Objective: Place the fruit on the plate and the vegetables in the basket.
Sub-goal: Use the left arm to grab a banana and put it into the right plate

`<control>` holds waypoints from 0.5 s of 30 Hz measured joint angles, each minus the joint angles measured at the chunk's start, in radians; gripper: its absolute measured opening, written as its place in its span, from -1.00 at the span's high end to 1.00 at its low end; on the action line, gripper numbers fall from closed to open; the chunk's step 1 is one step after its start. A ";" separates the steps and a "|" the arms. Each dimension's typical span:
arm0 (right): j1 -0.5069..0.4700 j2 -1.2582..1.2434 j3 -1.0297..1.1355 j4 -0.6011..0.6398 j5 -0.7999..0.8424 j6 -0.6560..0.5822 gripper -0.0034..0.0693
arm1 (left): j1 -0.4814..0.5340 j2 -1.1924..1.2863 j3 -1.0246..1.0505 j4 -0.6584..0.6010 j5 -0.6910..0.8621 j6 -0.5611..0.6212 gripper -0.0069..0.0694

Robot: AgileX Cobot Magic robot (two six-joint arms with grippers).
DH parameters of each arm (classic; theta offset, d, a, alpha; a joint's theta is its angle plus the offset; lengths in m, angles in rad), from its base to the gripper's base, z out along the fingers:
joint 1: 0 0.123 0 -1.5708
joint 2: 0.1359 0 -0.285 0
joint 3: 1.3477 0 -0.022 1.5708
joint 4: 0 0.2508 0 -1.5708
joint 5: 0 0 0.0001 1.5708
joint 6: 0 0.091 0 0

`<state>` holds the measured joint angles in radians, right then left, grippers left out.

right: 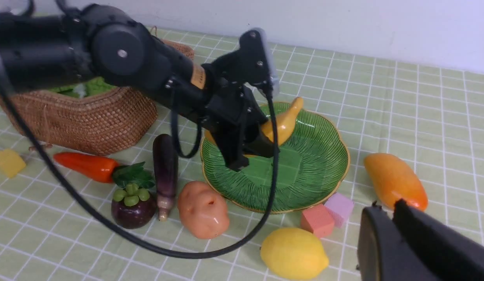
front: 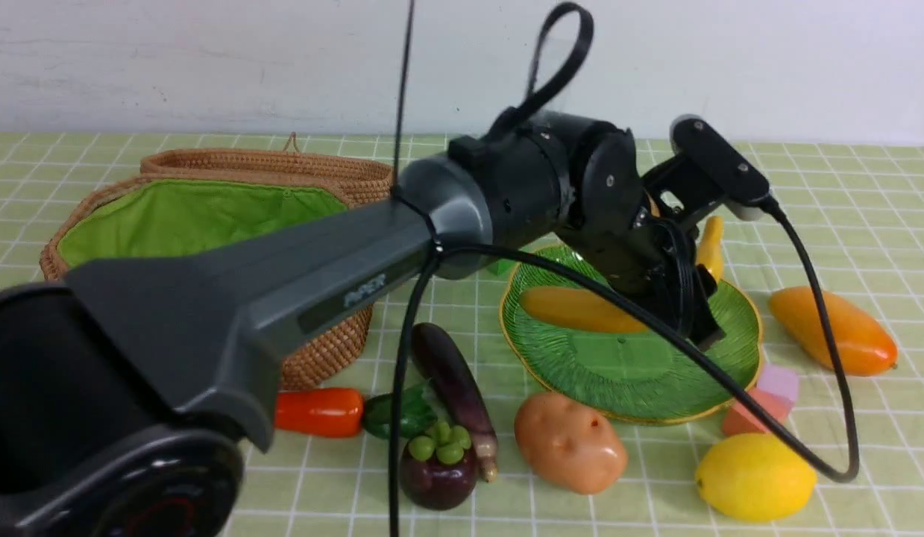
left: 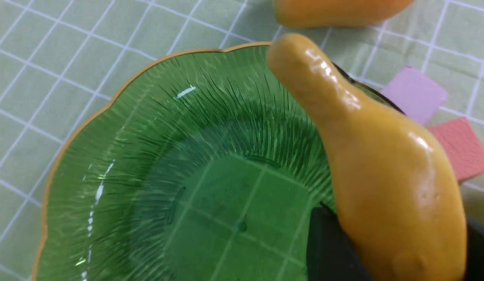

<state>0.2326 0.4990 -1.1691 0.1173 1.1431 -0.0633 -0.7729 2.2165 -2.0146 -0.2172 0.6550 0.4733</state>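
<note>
Left arm (front: 283, 298), dark grey, fills the foreground and reaches to the plate (left: 109, 164). The left gripper (right: 249, 150) is clenched on the banana (left: 382, 175), its dark jaws at the fruit's thick middle, above the plate's far half. The banana is clear of the glass. One end points past the plate's rim toward the mango (front: 834, 332).

The banana is glossy yellow-orange and gently curved, swelling at the gripped part and narrowing to a blunt neck.

The mango lies on the checked cloth right of the plate. The lemon (front: 756, 477) sits off the plate's near right rim, beyond two foam blocks (front: 760, 403) just beside that rim. The potato (front: 570, 444) is just beside the near rim. The eggplant (front: 450, 373), mangosteen (front: 438, 470) and red-orange vegetable (front: 316, 412) lie left of the plate, and the basket (front: 327, 358) stands further left.

The right gripper (right: 392, 218), seen only in its own wrist view, has its fingers drawn together on nothing, apart from the plate.
</note>
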 joint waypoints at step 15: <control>0.000 0.000 0.000 0.000 0.018 0.003 0.70 | 0.000 0.029 -0.040 -0.008 0.098 -0.048 -0.71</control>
<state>0.2326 0.4990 -1.1691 0.1174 1.1614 -0.0607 -0.7729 2.2454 -2.0549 -0.2251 0.7528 0.4255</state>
